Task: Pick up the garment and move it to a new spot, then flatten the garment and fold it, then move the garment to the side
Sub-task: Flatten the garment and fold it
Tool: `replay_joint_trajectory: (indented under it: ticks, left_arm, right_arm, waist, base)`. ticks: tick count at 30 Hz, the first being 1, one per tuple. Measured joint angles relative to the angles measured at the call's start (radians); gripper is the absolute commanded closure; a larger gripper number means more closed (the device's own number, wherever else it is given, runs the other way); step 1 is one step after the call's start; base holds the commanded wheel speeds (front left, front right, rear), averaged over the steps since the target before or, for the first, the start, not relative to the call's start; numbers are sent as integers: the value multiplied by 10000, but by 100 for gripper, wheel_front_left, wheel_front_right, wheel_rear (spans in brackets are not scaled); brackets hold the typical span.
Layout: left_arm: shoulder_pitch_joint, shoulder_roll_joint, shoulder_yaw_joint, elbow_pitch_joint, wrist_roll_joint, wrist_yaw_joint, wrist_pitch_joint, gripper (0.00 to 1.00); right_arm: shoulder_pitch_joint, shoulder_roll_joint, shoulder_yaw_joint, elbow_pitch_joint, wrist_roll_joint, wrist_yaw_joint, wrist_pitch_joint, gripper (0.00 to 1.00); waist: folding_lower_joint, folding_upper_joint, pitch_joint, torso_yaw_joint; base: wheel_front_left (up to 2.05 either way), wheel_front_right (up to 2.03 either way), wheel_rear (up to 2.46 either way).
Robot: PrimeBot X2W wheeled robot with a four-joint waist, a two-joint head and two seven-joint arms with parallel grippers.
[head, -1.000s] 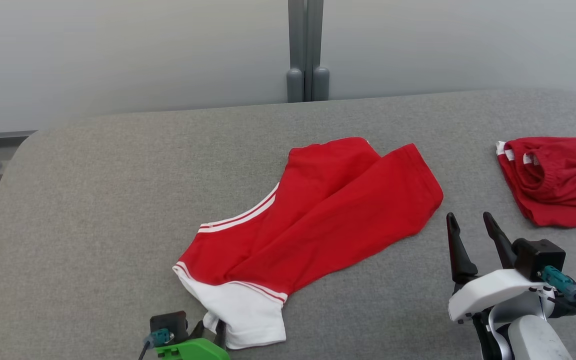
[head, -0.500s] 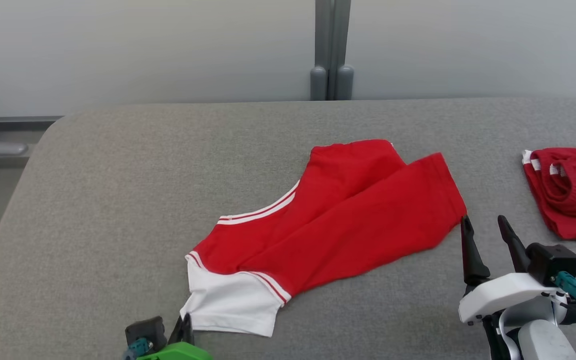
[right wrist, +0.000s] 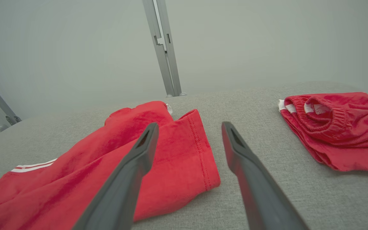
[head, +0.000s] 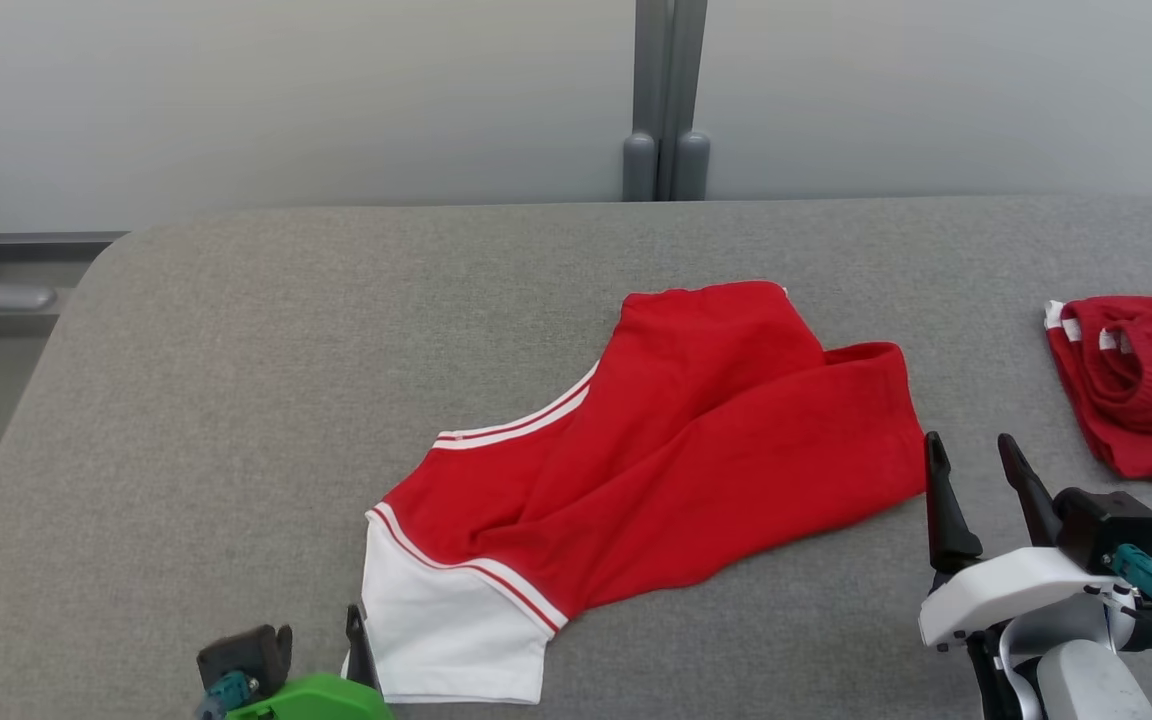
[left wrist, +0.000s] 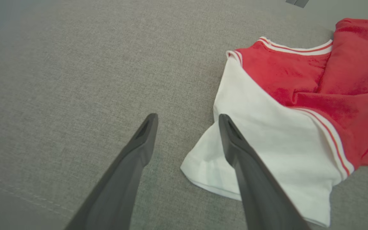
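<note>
The garment (head: 676, 450) is red with a white panel and white stripes, and it lies spread across the middle of the grey padded table (head: 236, 400). Its white end (left wrist: 267, 137) points to the near left. My left gripper (head: 326, 640) sits at the near edge beside that white end. In the left wrist view the left gripper (left wrist: 187, 116) is open, with one finger (left wrist: 235, 150) over the white hem and nothing held. My right gripper (head: 968, 445) stands open just right of the garment's red hem (right wrist: 200, 150), and in the right wrist view my right gripper (right wrist: 189, 125) is empty.
A second red garment (head: 1136, 390) lies bunched at the table's right edge, also seen in the right wrist view as a red bundle (right wrist: 334, 127). A grey post (head: 664, 100) stands against the pale wall behind the table. Bare grey table stretches to the left.
The camera shifted at first. My left gripper closed on the white hem, drew it nearer, then opened and let go. The red far-right hem has bunched slightly. The right gripper stayed open.
</note>
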Motion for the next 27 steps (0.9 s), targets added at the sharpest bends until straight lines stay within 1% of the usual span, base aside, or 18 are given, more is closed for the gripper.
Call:
replay_joint_trajectory:
  ticks: [2, 5, 7, 11, 15, 20, 21, 27]
  left_arm:
    - [-158, 94, 33, -376, 86, 4, -171, 0]
    - [-636, 174, -136, -700, 261, -180, -249, 0]
    - [-1020, 215, -399, -681, 443, -397, -157, 0]
    - [-2068, -21, -1057, -136, 667, -945, 278, 0]
    - [-3193, -428, -1488, 941, 650, -1469, 617, 0]
    - [-4506, -679, -1854, 2585, 568, -2029, 909, 0]
    - [-4931, -732, -2015, 3166, 570, -2228, 1012, 0]
    - [-5974, -840, -2251, 4661, 483, -2681, 1260, 0]
  right_arm:
    - [0, 6, -23, -2, -10, 0, 0, 0]
    - [0, 2, -86, -25, -82, 0, 0, 0]
    - [0, 0, -69, -81, -84, 0, 12, 0]
    - [-68, 2, 59, -224, -84, 0, 31, 0]
    - [-192, 2, 234, -439, -77, 0, 107, 0]
    - [-458, 2, 487, -686, -25, 0, 148, 0]
    - [-558, 4, 550, -725, 8, 0, 146, 0]
    - [-773, -2, 631, -740, 96, 0, 98, 0]
  waist:
    - [-1, 0, -5, -119]
    - [0, 0, 5, -292]
    - [0, 0, 22, -409]
    - [0, 0, 126, -676]
    - [0, 0, 374, -947]
    - [0, 0, 800, -1377]
    - [0, 0, 984, -1551]
    - [0, 0, 1564, -2099]
  base:
    - [0, 0, 0]
    - [0, 0, 0]
    - [0, 0, 0]
    - [0, 0, 0]
    - [0, 0, 0]
    - [0, 0, 0]
    - [0, 0, 0]
    - [0, 0, 0]
